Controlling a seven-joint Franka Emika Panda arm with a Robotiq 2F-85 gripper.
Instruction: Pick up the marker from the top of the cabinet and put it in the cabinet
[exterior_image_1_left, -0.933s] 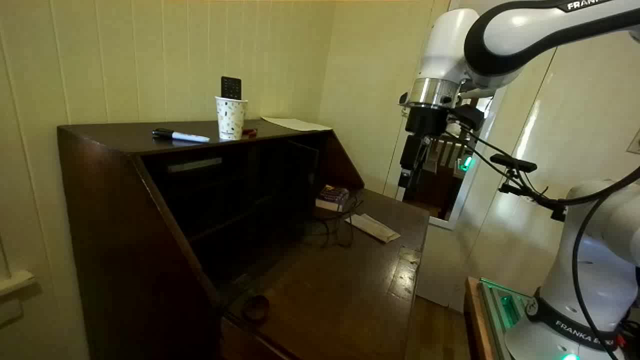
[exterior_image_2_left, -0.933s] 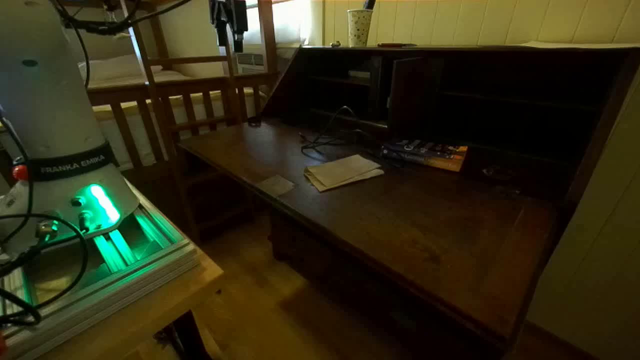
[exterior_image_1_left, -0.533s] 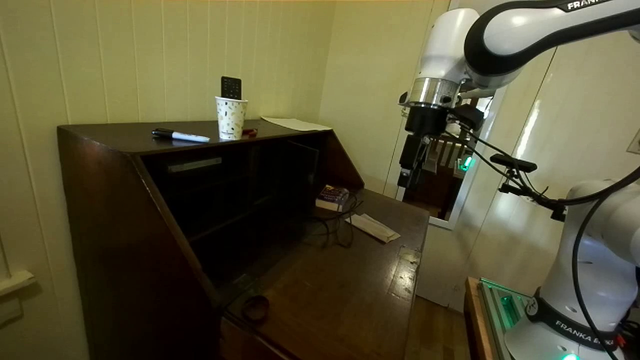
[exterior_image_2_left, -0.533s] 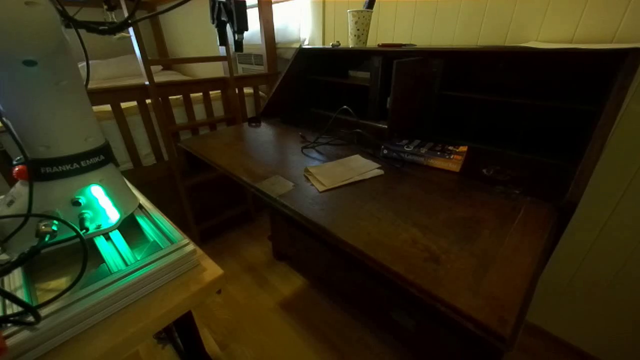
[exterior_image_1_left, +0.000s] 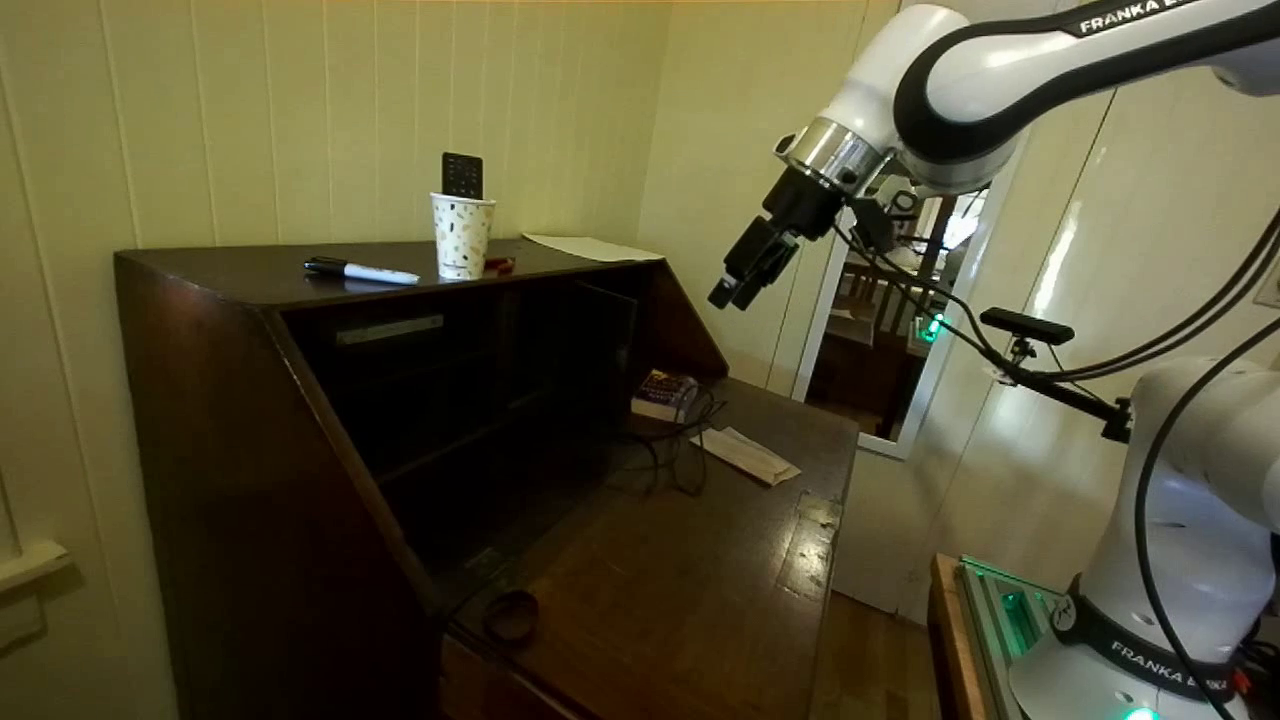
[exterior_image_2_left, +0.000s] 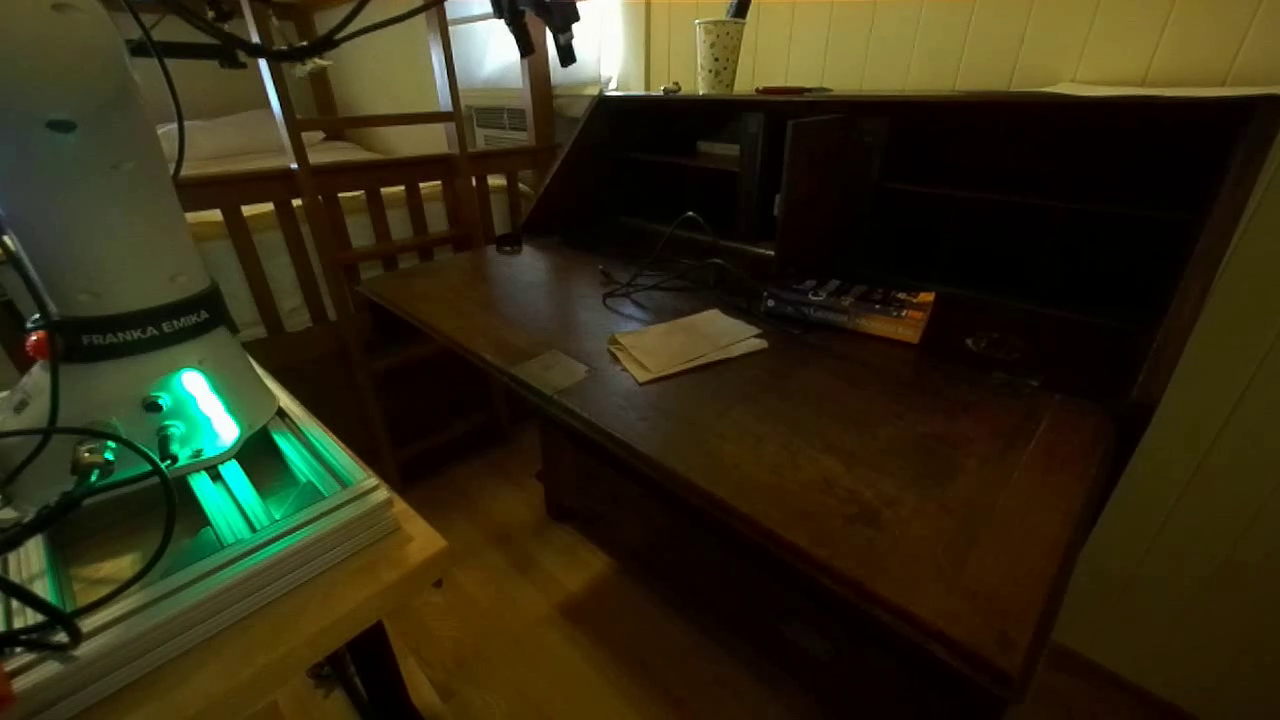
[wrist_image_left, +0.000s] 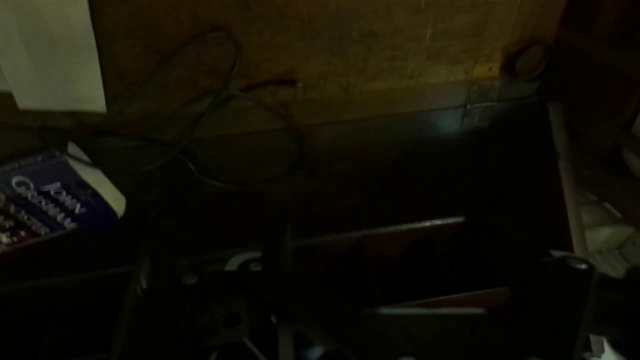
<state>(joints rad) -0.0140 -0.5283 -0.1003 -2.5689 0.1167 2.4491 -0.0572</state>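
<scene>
The marker (exterior_image_1_left: 365, 272), with a whitish-blue body and black cap, lies on top of the dark brown cabinet (exterior_image_1_left: 225, 450), left of the cup in an exterior view. A small pale bit (exterior_image_2_left: 671, 88) beside the cup may be its end; I cannot tell. The cabinet's fold-down panel (exterior_image_2_left: 860, 440) is lowered. My gripper (exterior_image_1_left: 731, 296) hangs in the air right of the cabinet's top, tilted toward it and well away from the marker. Its two fingers are apart (exterior_image_2_left: 546, 50) and empty. The wrist view is dark and shows the cabinet's panel (wrist_image_left: 360, 60) and shelves; the marker is out of that view.
A patterned cup (exterior_image_1_left: 463, 237) with a black remote (exterior_image_1_left: 462, 176) stands beside the marker. A red-brown item (exterior_image_2_left: 790, 90) and paper (exterior_image_1_left: 592, 248) are also on top. A book (exterior_image_1_left: 664, 395), cable (exterior_image_2_left: 660, 275), folded paper (exterior_image_2_left: 688, 345) and dark ring (exterior_image_1_left: 511, 617) lie on the panel.
The gripper hung straight down before; now it has swung up and toward the cabinet and points at a slant. The marker, cup and cabinet have not moved.
</scene>
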